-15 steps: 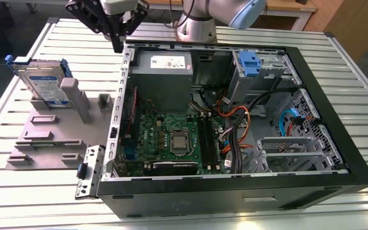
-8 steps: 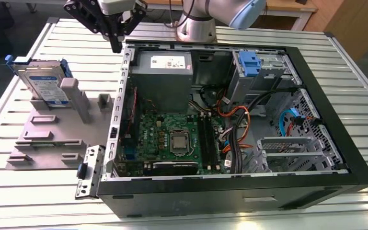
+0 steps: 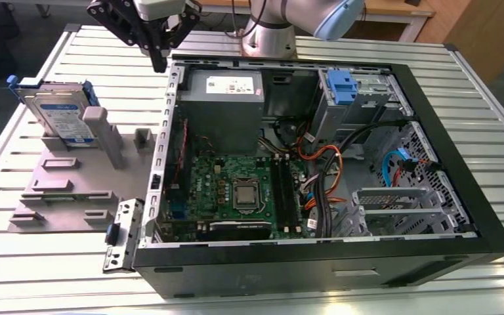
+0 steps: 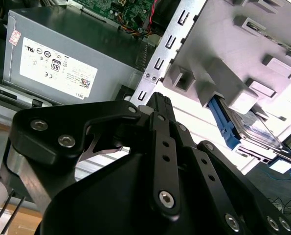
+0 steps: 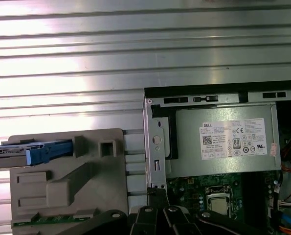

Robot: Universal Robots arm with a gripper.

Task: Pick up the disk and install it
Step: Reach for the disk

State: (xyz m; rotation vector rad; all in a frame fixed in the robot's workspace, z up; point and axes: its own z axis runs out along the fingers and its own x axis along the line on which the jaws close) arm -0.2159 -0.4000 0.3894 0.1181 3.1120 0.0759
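You have not begun the real work: the flat silver metal disk with a blue side bracket (image 3: 60,115) stands on edge in the grey plastic stand (image 3: 77,190), on the slatted metal surface (image 3: 24,262) at the exterior view's left. Your black gripper (image 3: 158,62) hangs over the open black computer case's (image 3: 322,262) corner, apart from the disk, its fingers (image 4: 160,110) pressed together on nothing. Pickup and installation both remain.

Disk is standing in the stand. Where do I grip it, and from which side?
Probably the upper half of the disk, clamped across its two flat faces, coming down from above. It stands on edge in the stand, so its lower edge is seated and the top is free. The gripper, shut, would need to open first.
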